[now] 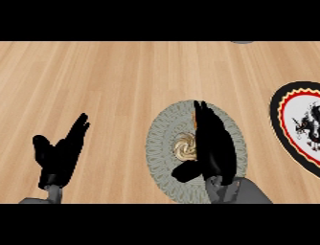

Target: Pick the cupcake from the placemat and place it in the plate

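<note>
Light wood-plank desk (pixel 85 72) filled the view. The round grey patterned placemat (pixel 164 158) lay near the lower centre. The round plate with a black and red rim and a dark dragon figure on white (pixel 311 131) lay well apart to its right, partly cut off by the view's edge.

Right hand (pixel 212 143) stood edge-on over the placemat, fingers straight and pointing away, thumb out to the left, holding nothing. Left hand (pixel 60 155) rested open at lower left, fingers up.

The small tan swirl-topped cupcake (pixel 186 145) sat at the placemat's middle, just beside the right hand's palm and partly hidden by it; contact could not be told.

Risks, as judgement: closing from this side-on pose might nudge the cupcake or tip it before the thumb wrapped it. The hand also hid the cupcake's right side, so thumb placement could not be checked.
</note>
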